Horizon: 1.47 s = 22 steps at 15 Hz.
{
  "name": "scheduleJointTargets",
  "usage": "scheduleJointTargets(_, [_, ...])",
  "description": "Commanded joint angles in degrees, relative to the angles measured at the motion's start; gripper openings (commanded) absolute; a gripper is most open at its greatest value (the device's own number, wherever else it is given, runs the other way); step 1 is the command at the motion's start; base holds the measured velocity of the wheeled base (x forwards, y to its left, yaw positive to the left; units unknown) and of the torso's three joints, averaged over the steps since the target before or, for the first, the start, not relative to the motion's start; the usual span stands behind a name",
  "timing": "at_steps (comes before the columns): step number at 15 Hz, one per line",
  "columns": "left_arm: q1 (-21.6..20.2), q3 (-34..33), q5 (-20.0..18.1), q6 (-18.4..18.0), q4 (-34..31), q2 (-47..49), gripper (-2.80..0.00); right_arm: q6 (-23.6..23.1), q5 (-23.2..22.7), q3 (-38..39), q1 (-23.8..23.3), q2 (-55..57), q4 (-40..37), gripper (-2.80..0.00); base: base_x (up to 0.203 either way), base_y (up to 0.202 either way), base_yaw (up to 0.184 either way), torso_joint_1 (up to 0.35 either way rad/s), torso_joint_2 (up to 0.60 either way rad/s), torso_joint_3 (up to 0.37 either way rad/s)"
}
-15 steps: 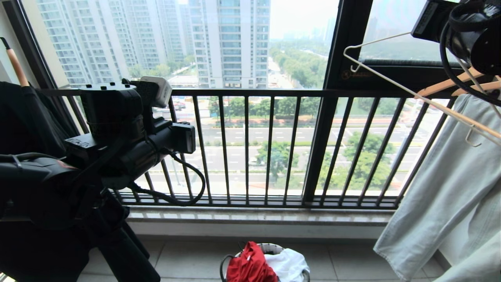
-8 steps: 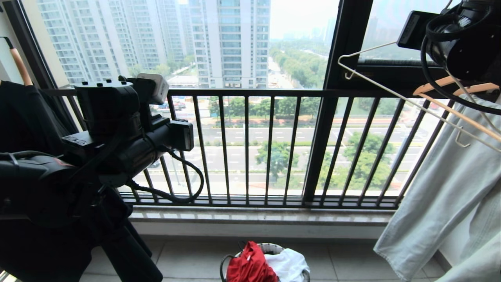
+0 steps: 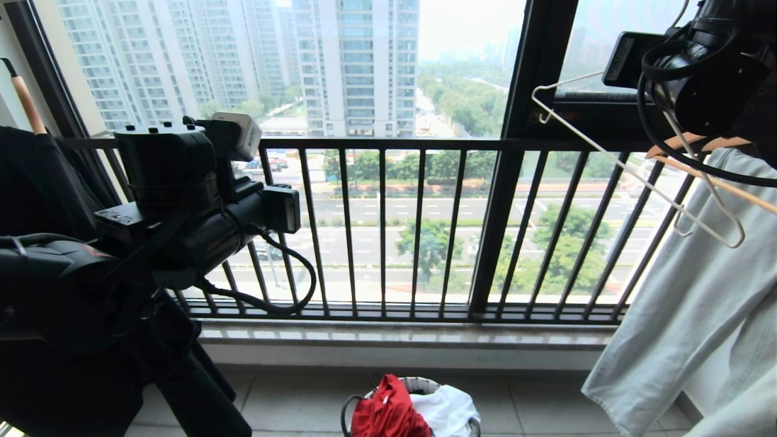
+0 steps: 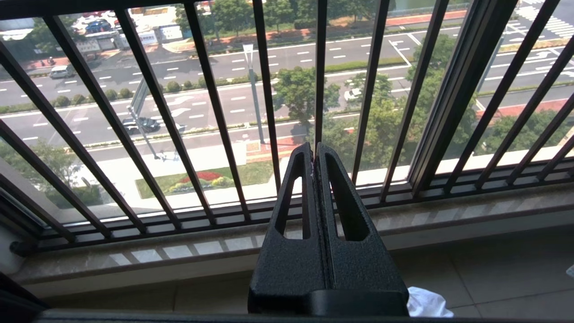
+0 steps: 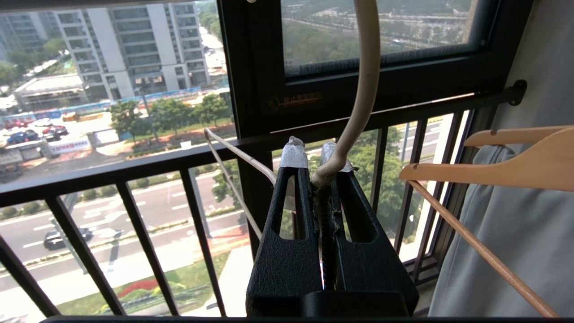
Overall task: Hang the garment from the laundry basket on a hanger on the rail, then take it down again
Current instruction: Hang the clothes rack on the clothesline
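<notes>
Balcony window, right gripper (image 5: 319,172) pinching white hanger (image 3: 631,170), hook cropped, garment (image 3: 388,413) seemingly bunched

window frame (image 5: 293,101) sticker: orange lettering, too small to read
other text: nothing legible

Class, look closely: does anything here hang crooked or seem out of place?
Yes. The white wire hanger is steeply tilted, gripped at its neck by the right gripper rather than hanging level like the wooden hanger.
</notes>
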<state>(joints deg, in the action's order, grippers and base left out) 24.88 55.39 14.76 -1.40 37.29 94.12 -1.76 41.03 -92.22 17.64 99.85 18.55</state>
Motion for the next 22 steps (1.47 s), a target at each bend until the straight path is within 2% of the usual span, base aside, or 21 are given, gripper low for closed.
scheduleJointTargets(1, [-0.01,-0.02,0.09,0.00,0.24,-0.08,-2.80,-0.01,0.28,0.11,0.03,0.34,-0.18,-2.80,0.000,0.000,0.000,0.000,0.00,0.000])
scheduleJointTargets(2, [-0.01,-0.02,0.09,0.00,0.24,-0.15,-2.80,-0.09,0.28,0.11,0.03,0.34,-0.18,-2.80,0.000,0.000,0.000,0.000,0.00,0.000])
scheduleJointTargets(3, [-0.09,-0.02,0.09,0.00,0.24,-0.17,-2.80,-0.21,0.28,0.00,0.03,0.23,-0.18,-0.23,0.000,0.000,0.000,0.000,0.00,0.000])
scheduleJointTargets(4, [-0.27,-0.02,0.09,0.00,0.24,-0.17,-2.80,-0.53,0.28,0.02,0.03,0.17,-0.15,0.00,0.000,0.000,0.000,0.000,0.00,0.000])
scheduleJointTargets(10, [-0.36,-0.02,0.00,-0.09,0.24,-0.17,-2.80,-0.71,-0.12,2.54,0.41,-4.77,-4.33,0.00,0.000,0.000,0.000,0.000,0.00,0.000])
scheduleJointTargets(16, [-0.36,-0.11,0.00,-0.09,0.24,-0.17,-2.80,-0.72,-1.39,17.03,2.73,-19.50,-5.66,0.00,0.000,0.000,0.000,0.000,0.00,0.000])
scheduleJointTargets(22, [-0.32,-0.58,0.00,-0.24,0.15,-0.21,-2.80,-2.93,-4.88,32.73,8.43,-37.49,-5.67,0.00,0.000,0.000,0.000,0.000,0.00,0.000])
